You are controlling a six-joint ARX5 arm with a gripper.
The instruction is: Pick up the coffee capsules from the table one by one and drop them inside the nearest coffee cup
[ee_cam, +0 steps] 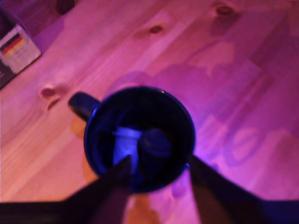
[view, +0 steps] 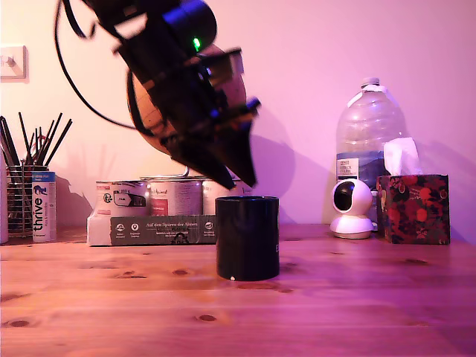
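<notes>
Wrist view: one coffee cup [ee_cam: 140,135], one capsule [ee_cam: 156,142] inside.

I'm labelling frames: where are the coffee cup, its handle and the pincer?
coffee cup [view: 247,238], exterior view, front wall.
handle [ee_cam: 82,105], wrist view, its outer curve.
pincer [view: 242,175], exterior view, between the fingertips.

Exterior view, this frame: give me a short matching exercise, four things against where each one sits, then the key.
Things:
1. coffee cup
2. gripper
3. tissue box
4. pencil holder

Places:
A. far at the exterior view's left
B. middle of the table, in front of the tins
C. at the exterior view's right, beside the white camera
D. just above the cup's rim

Pairs: 1-B, 2-D, 3-C, 4-A
</notes>
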